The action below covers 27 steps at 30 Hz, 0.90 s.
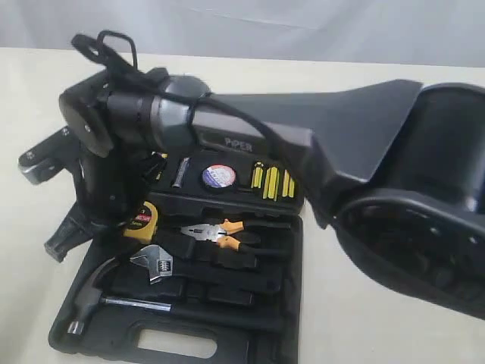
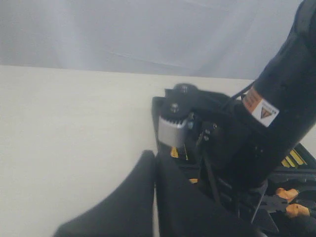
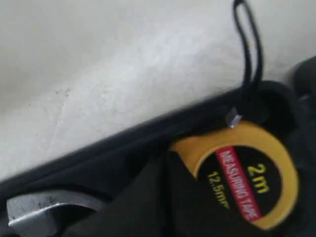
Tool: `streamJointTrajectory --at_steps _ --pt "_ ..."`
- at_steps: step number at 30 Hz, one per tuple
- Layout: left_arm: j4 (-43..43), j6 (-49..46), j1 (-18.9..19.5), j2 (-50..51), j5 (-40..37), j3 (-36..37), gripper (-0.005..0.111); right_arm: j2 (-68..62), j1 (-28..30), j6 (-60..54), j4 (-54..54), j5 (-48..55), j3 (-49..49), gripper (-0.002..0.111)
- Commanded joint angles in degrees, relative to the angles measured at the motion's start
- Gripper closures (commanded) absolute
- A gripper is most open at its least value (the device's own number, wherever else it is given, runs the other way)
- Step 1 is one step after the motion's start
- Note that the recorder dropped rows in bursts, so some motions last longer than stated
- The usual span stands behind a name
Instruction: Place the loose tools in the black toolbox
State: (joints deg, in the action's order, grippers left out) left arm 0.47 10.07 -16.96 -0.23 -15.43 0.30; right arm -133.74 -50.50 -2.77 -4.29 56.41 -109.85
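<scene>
Orange-handled pliers (image 1: 216, 232), nose toward yellow tape measure (image 1: 142, 220)

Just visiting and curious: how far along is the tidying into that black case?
Seemingly nearly done. Done: the orange-and-black-handled pliers and the black tape roll with its blue-red-white label lie in the large black moulded plastic toolbox. In hand: the right arm's closed fingers sit close beside the round yellow tape measure at the box's edge. Left: seating it; a utility knife is not clearly visible.
</scene>
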Motion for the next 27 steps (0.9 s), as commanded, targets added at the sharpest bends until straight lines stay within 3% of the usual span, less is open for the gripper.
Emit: streamJointTrajectory --at_steps 1,11,17,23,27 --pt "-0.5 0.0 -0.3 0.2 -0.2 -0.3 0.107 1.5 0.5 -0.3 3.1 2.4 0.0 0.109" --pt "-0.5 0.0 -0.3 0.2 -0.2 -0.3 0.107 16.2 1.8 5.2 16.3 12.4 0.0 0.109" --pt "-0.5 0.0 -0.3 0.2 -0.2 -0.3 0.107 24.3 5.8 6.6 17.8 13.6 1.5 0.109" --pt "-0.5 0.0 -0.3 0.2 -0.2 -0.3 0.107 36.4 9.6 7.4 17.8 13.6 15.2 0.109" --pt "-0.5 0.0 -0.3 0.2 -0.2 -0.3 0.107 48.3 11.4 8.3 17.8 4.4 30.5 0.109"
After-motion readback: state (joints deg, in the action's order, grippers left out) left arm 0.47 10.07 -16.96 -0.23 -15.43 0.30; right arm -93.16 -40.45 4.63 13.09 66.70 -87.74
